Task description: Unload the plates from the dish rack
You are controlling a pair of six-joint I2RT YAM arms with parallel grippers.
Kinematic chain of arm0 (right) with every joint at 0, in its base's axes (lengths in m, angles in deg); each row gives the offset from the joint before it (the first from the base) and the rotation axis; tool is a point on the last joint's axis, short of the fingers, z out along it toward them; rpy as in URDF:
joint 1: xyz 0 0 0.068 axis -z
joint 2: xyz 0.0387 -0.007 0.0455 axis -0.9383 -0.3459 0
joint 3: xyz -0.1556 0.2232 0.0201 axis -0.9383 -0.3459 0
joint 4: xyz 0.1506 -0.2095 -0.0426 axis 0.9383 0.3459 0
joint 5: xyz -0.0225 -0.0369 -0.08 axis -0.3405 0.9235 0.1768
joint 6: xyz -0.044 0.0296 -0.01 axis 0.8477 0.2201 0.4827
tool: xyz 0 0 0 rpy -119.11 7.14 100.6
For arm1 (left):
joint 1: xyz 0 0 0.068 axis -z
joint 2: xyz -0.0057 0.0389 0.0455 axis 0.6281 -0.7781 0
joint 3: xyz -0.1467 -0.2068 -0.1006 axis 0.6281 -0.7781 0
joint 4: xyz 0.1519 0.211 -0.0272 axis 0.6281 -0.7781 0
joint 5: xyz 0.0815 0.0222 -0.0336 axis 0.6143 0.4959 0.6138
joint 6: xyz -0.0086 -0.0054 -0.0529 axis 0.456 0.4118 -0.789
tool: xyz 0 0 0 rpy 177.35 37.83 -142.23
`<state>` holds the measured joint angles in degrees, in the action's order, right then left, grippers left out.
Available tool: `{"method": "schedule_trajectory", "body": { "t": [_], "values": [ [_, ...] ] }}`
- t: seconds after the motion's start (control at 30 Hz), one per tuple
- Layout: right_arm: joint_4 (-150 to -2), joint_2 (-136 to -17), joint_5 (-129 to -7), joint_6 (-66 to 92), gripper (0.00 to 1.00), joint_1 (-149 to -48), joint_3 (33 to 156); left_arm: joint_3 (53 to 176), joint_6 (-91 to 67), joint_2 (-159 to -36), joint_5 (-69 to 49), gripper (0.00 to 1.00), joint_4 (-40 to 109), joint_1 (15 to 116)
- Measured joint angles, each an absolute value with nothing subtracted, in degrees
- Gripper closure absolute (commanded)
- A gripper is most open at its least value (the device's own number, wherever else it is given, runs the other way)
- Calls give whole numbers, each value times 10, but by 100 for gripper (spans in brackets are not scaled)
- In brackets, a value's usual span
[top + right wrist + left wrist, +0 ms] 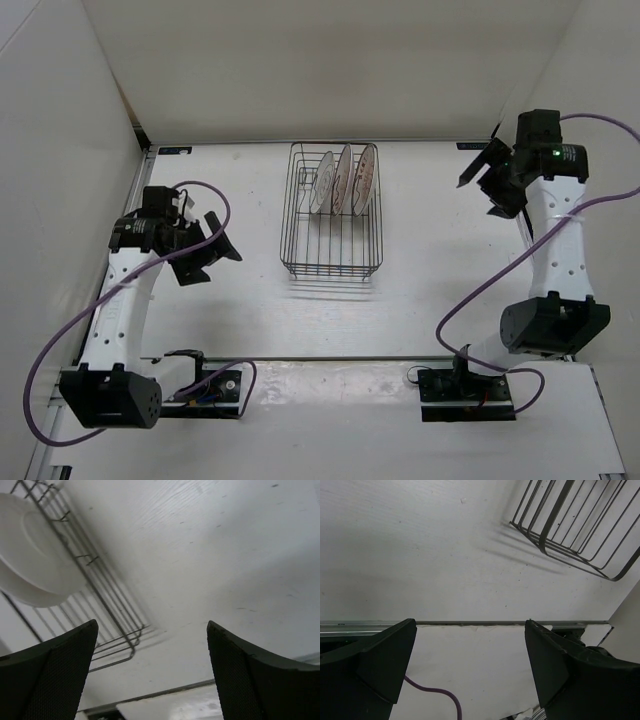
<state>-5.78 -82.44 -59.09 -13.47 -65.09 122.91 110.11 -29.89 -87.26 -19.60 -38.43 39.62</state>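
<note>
The dish rack [333,262], a dark wire basket, stands at the table's middle back. Three plates stand on edge in its far half: a left plate [322,183], a middle plate [343,176] and a right plate [366,172]. My left gripper [213,253] hangs open to the rack's left, well apart from it; a rack corner [580,525] shows in the left wrist view. My right gripper [482,172] is open at the far right, apart from the rack. The right wrist view shows a pale plate [30,555] behind the rack wires [95,580].
White walls close in the table on the left, back and right. A metal strip [330,358] crosses the table's near part by the arm bases. Purple cables [205,190] loop off both arms.
</note>
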Motion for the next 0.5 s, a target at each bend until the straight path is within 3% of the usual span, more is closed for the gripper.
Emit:
{"method": "schedule_trajectory", "body": {
  "t": [0.1,0.2,0.23,0.27,0.3,0.37,0.5],
  "values": [
    [-107,-831,-650,-161,10,-681,1201,1093,-290,-846,-196,0,-397,396],
    [-79,-1007,-656,-141,10,-813,1454,1089,-275,-819,-184,0,-414,406],
    [-109,-1076,-656,-140,10,-873,1555,1089,-268,-811,-173,0,-418,413],
    [-176,-1117,-661,-138,10,-925,1577,1089,-262,-804,-165,0,-420,419],
    [-233,-1129,-668,-138,10,-976,1540,1089,-256,-798,-156,0,-424,424],
    [-200,-1135,-674,-128,10,-1064,1483,1090,-240,-787,-137,0,-431,435],
    [-110,-1174,-664,-110,10,-1106,1566,1089,-222,-767,-104,0,-443,449]
  ]
}}
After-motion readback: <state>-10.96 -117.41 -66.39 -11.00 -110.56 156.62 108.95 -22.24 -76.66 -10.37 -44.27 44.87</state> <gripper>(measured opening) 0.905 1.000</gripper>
